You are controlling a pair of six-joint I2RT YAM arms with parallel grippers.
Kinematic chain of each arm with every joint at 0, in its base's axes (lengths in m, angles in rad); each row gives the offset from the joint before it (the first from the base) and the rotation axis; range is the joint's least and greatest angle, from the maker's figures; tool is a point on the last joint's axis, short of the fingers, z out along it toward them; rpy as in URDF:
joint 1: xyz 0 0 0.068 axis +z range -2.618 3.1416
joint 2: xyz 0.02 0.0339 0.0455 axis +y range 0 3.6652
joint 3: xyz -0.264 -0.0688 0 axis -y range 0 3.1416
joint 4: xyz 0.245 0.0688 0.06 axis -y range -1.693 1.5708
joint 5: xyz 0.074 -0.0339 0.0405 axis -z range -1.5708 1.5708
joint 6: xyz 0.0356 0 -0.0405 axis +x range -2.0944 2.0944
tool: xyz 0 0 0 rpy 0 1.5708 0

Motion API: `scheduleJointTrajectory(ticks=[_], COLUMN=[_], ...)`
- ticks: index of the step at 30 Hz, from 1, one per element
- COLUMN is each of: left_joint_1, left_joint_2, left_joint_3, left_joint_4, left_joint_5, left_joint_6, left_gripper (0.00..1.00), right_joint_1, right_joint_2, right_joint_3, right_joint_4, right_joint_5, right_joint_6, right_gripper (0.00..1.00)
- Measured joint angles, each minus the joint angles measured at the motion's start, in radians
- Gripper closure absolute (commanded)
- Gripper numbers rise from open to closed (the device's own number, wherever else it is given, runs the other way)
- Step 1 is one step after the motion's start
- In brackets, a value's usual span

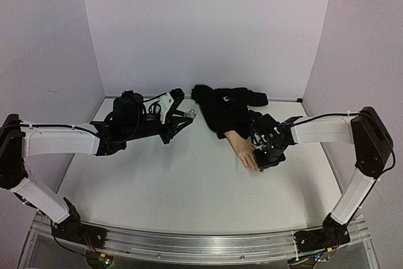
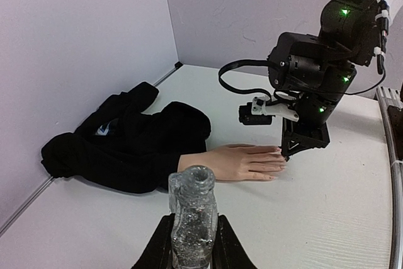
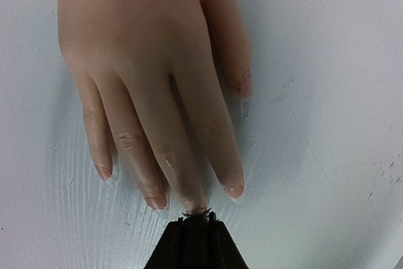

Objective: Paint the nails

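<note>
The peach mannequin hand (image 1: 242, 148) lies palm down on the white table, its wrist in a black sleeve (image 1: 220, 108). In the right wrist view the hand (image 3: 151, 61) reaches in from the top of the frame, with pale glossy nails showing on three fingers (image 3: 234, 191) and the thumb. My right gripper (image 3: 195, 225) is shut on a dark brush cap. Its bristles (image 3: 198, 210) press on the middle fingertip and hide that nail. My left gripper (image 2: 192, 247) is shut on a clear, uncapped glitter bottle (image 2: 192, 215), held upright left of the hand (image 2: 239, 162).
The sleeve's black cloth (image 2: 126, 143) is bunched against the back wall. Pale walls close the table at the back and both sides. The right arm (image 2: 308, 86) stands over the fingertips in the left wrist view.
</note>
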Motion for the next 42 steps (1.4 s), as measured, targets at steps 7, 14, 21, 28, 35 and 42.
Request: scheduleJointTrajectory(ticks=[7, 14, 21, 28, 35, 42], left_joint_1=[0.000, 0.001, 0.003, 0.003, 0.003, 0.003], left_joint_2=[-0.002, -0.005, -0.013, -0.013, -0.013, -0.014], left_joint_3=[-0.009, -0.013, -0.013, -0.013, -0.013, -0.013], left_joint_4=[0.000, 0.000, 0.000, 0.000, 0.000, 0.000], left_joint_5=[0.000, -0.003, -0.006, -0.006, -0.006, -0.006], left_joint_6=[0.000, 0.000, 0.000, 0.000, 0.000, 0.000], left_gripper=[1.00, 1.00, 1.00, 1.00, 1.00, 1.00], right_joint_1=[0.004, 0.004, 0.005, 0.010, 0.010, 0.010], right_joint_2=[0.001, 0.001, 0.001, 0.001, 0.001, 0.001], right_joint_3=[0.002, 0.002, 0.002, 0.002, 0.002, -0.001], right_joint_4=[-0.005, -0.008, -0.008, -0.008, -0.008, -0.008], right_joint_5=[0.015, 0.026, 0.021, 0.024, 0.037, 0.044], right_joint_6=[0.013, 0.025, 0.024, 0.027, 0.047, 0.054], right_gripper=[1.00, 1.00, 1.00, 1.00, 1.00, 1.00])
